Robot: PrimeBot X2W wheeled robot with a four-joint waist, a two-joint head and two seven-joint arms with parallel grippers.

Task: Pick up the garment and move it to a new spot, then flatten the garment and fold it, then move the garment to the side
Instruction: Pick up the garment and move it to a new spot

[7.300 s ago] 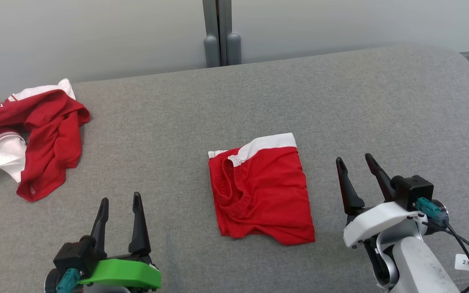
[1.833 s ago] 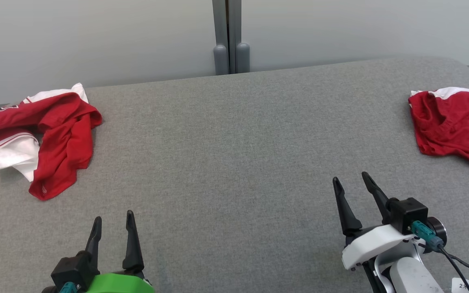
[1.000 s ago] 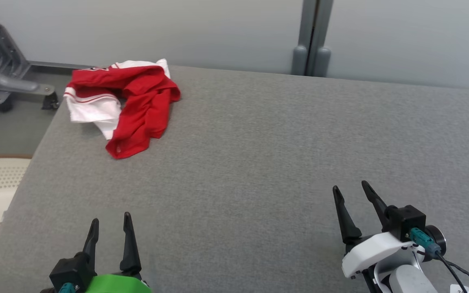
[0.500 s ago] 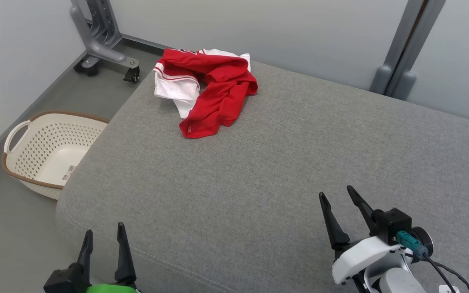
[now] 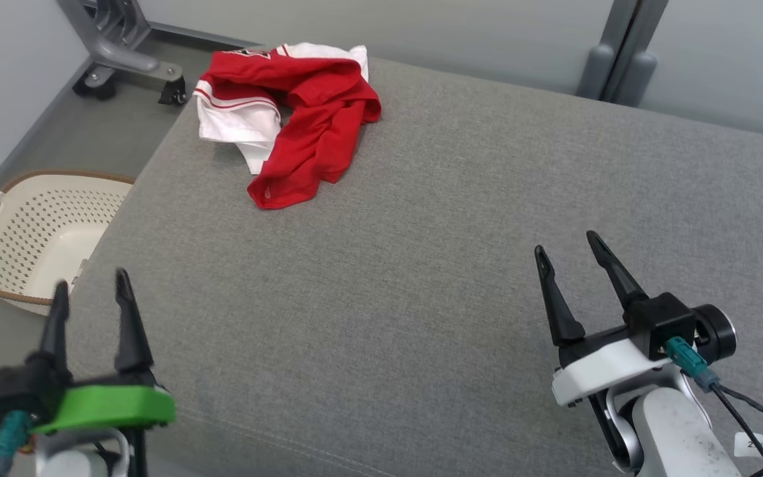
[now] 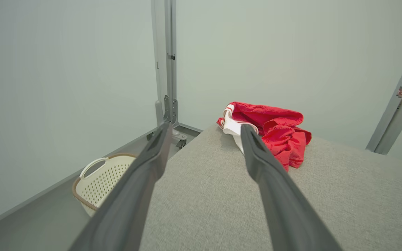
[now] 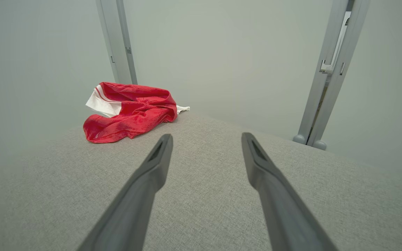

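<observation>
You'll see the garment (image 5: 289,112) crumpled well ahead of the left gripper (image 5: 90,278) and right gripper (image 5: 566,243); both jaws spread wide, holding nothing.

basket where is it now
In the head view the white basket sits on the floor at the left, beside the left end of the grey couch, ahead of the left tool.

My head camera looks down from above and well back from the red garment (image 5: 308,126); my wrist cameras look low along my left pincer (image 6: 205,128) and right pincer (image 7: 207,136) toward that garment; all three views share it.
</observation>
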